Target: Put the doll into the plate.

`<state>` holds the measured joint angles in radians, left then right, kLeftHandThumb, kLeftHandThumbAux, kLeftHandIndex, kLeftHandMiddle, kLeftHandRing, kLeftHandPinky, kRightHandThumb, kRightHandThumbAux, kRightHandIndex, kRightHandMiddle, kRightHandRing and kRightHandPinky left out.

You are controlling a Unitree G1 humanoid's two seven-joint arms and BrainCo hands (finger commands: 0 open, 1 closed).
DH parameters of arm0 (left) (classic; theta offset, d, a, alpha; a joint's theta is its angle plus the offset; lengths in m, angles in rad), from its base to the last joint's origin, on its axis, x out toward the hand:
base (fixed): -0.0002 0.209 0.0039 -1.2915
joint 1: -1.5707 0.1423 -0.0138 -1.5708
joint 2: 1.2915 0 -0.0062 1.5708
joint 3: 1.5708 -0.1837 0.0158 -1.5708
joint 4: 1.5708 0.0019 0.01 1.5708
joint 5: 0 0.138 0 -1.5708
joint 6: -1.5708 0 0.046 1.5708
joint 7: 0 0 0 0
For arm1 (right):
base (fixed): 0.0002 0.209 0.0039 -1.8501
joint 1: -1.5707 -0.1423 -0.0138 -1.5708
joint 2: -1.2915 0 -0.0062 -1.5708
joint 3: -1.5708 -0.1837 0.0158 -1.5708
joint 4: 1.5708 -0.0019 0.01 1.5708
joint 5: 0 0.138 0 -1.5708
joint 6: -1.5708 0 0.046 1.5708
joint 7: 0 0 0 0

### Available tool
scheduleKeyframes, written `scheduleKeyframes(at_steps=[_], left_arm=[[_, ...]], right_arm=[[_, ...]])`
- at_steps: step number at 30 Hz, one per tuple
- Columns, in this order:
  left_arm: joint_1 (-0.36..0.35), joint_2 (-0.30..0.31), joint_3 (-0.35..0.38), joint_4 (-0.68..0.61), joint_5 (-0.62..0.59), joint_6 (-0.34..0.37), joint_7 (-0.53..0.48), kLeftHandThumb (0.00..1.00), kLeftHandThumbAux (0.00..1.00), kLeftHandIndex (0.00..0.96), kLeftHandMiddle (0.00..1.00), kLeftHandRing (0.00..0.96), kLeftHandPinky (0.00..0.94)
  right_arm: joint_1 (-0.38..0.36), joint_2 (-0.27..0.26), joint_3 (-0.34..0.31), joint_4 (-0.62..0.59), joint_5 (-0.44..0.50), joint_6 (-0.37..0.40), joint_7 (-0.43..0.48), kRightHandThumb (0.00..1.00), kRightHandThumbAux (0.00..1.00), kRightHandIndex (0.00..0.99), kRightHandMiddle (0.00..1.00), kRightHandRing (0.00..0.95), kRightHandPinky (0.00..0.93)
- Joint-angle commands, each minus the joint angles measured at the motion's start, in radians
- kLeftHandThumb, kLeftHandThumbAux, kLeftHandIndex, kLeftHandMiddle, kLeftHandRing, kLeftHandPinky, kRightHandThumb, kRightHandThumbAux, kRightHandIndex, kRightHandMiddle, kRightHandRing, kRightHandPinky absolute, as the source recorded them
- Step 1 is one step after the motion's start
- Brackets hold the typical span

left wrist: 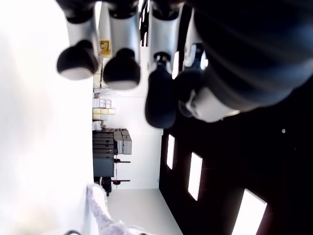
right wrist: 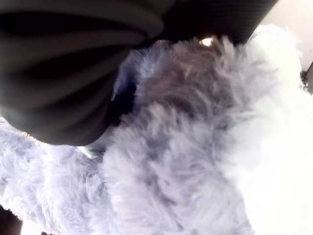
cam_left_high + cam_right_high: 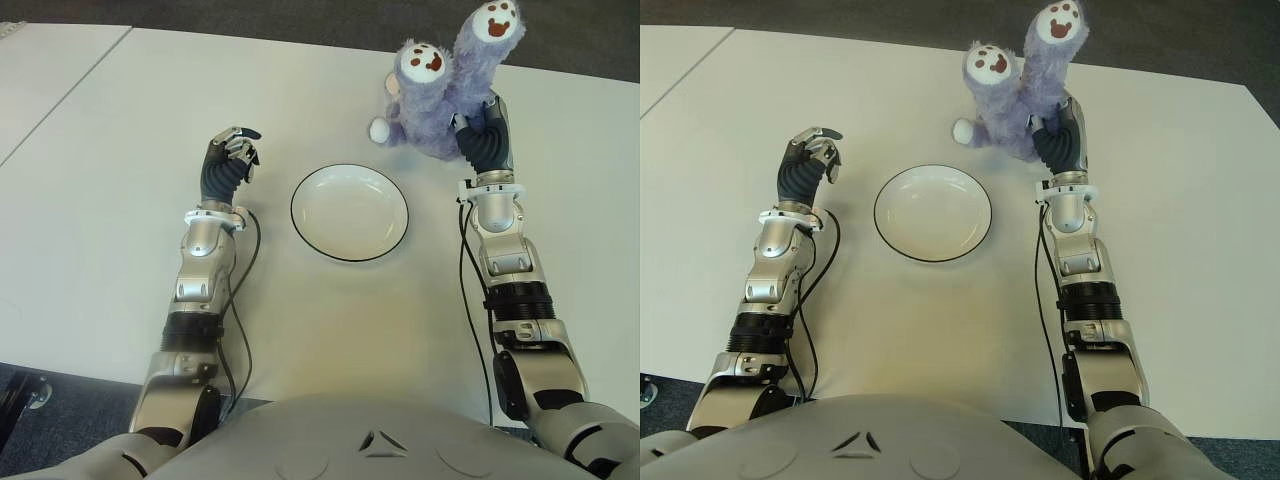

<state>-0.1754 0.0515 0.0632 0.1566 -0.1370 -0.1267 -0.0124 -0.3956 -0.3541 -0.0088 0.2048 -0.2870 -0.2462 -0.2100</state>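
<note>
A purple plush doll point(image 3: 440, 95) with white, brown-marked paw pads is at the far right of the table, its two legs pointing up. My right hand point(image 3: 482, 135) is closed around the doll's body from the near side, and purple fur point(image 2: 186, 147) fills the right wrist view. The white plate point(image 3: 350, 213), dark-rimmed and with nothing in it, lies on the table to the near left of the doll, between my two arms. My left hand point(image 3: 232, 150) shows left of the plate with loosely bent fingers point(image 1: 120, 68) that hold nothing.
The pale table point(image 3: 110, 220) extends to both sides, and a seam to a second table point(image 3: 60, 60) runs at the far left. Beyond the far edge lies dark floor point(image 3: 300, 15). Black cables run along both forearms.
</note>
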Motion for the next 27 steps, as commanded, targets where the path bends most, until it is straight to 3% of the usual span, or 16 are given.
scheduleKeyframes(at_steps=[1,19,27], left_arm=[[0.069,-0.04,-0.01,0.06,0.008,-0.006,0.0,0.711,0.704,0.444,0.84,0.843,0.845],[0.063,-0.046,-0.016,0.078,0.017,-0.021,0.004,0.712,0.704,0.444,0.845,0.848,0.85],[0.06,-0.049,-0.017,0.077,0.014,-0.02,0.005,0.712,0.704,0.444,0.844,0.848,0.852]], right_arm=[[0.017,0.034,-0.016,-0.07,0.031,0.007,0.016,0.854,0.679,0.399,0.545,0.893,0.901],[0.084,0.105,-0.003,-0.297,0.006,0.135,0.087,0.853,0.679,0.398,0.543,0.896,0.902],[0.148,0.134,0.02,-0.458,-0.007,0.253,0.145,0.853,0.679,0.398,0.543,0.895,0.903]])
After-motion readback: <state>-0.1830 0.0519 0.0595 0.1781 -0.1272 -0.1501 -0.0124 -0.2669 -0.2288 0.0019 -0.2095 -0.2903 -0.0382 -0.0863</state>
